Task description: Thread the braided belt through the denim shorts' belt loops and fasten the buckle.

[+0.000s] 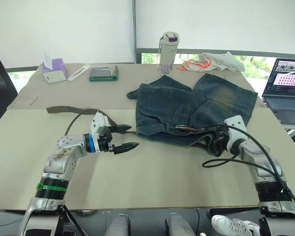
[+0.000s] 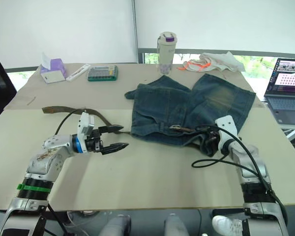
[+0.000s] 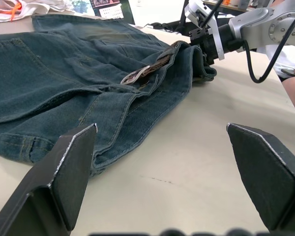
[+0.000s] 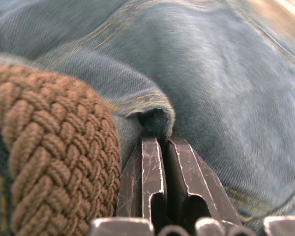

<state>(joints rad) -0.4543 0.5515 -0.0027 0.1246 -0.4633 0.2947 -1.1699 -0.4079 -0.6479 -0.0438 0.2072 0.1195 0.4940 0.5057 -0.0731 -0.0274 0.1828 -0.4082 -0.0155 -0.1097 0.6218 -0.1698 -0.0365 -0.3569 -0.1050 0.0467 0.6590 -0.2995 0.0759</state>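
The denim shorts (image 1: 187,105) lie flat on the table, waistband toward me. The braided belt (image 1: 69,110) trails from the left across the table to the waistband, and a length of it lies along the waistband (image 3: 162,58) with the silver buckle (image 3: 132,77) near the middle. My left gripper (image 1: 134,137) hovers open just left of the shorts' near corner, holding nothing. My right gripper (image 1: 217,136) is at the waistband's right end, where the denim is bunched. In the right wrist view its fingers (image 4: 152,172) are shut, with their tips tucked under a denim fold beside the belt (image 4: 54,147).
Along the far side stand a bottle (image 1: 169,46), a calculator (image 1: 103,73), a white remote (image 1: 78,72), a tissue box (image 1: 54,70) and a white cloth with orange cord (image 1: 211,61). A laptop (image 1: 287,83) sits at the right. A black cable (image 1: 221,161) loops beside my right arm.
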